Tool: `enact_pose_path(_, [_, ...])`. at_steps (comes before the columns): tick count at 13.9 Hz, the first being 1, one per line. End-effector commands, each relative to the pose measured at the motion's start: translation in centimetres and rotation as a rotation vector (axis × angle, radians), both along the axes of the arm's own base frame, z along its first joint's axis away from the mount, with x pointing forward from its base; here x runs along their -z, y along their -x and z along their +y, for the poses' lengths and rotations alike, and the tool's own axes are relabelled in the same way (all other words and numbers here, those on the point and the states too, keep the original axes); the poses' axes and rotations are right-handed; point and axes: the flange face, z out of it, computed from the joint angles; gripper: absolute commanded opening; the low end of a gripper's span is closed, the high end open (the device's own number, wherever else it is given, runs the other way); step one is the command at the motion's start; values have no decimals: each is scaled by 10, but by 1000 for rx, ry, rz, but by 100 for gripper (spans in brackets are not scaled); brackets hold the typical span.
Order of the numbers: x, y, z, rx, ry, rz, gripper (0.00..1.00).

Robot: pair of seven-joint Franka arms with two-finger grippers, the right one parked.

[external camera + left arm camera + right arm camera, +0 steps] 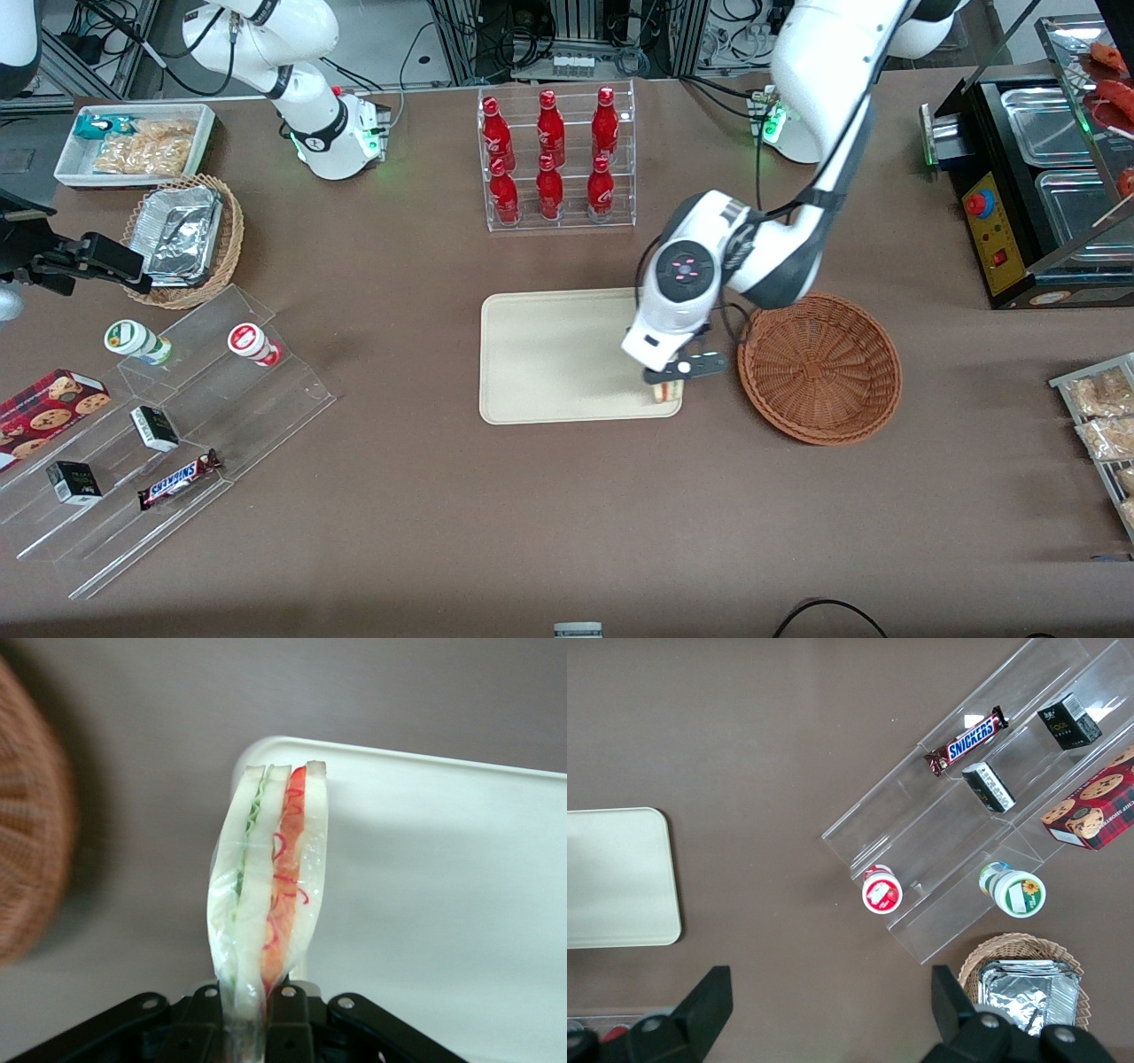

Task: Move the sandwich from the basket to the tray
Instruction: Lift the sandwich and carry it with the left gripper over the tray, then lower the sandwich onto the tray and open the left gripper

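My left gripper (671, 376) is shut on the sandwich (268, 877), a wrapped wedge of pale bread with green and red filling, which hangs from the fingers (288, 1014). In the front view the sandwich (667, 391) peeks out under the gripper, over the corner of the cream tray (558, 354) nearest the basket and the front camera. The tray's rounded corner (443, 859) lies under the sandwich in the left wrist view. The reddish-brown wicker basket (820, 368) stands beside the tray toward the working arm's end, with nothing in it; its rim (31, 868) also shows in the wrist view.
A clear rack of red bottles (556, 159) stands farther from the front camera than the tray. Acrylic shelves (159, 434) with snacks, a lighter basket of foil trays (184, 235) and a white bin (133, 146) lie toward the parked arm's end. A black machine (1036, 177) and bagged pastries (1103, 416) lie toward the working arm's end.
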Motion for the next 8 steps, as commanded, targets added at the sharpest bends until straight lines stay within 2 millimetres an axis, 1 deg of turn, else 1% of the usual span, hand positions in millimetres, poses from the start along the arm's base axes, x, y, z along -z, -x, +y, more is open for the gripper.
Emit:
enact_pose_path(1, [19, 17, -67, -20, 5, -34, 3])
enact_pose_path(3, [30, 36, -98, -14, 44, -82, 3])
enact_pose_path(5, [44, 53, -118, -12, 46, -91, 3])
enact_pose_path(6, [43, 58, -123, -6, 48, -92, 3])
enact_pose_path(8, [42, 59, -123, -3, 49, -93, 3])
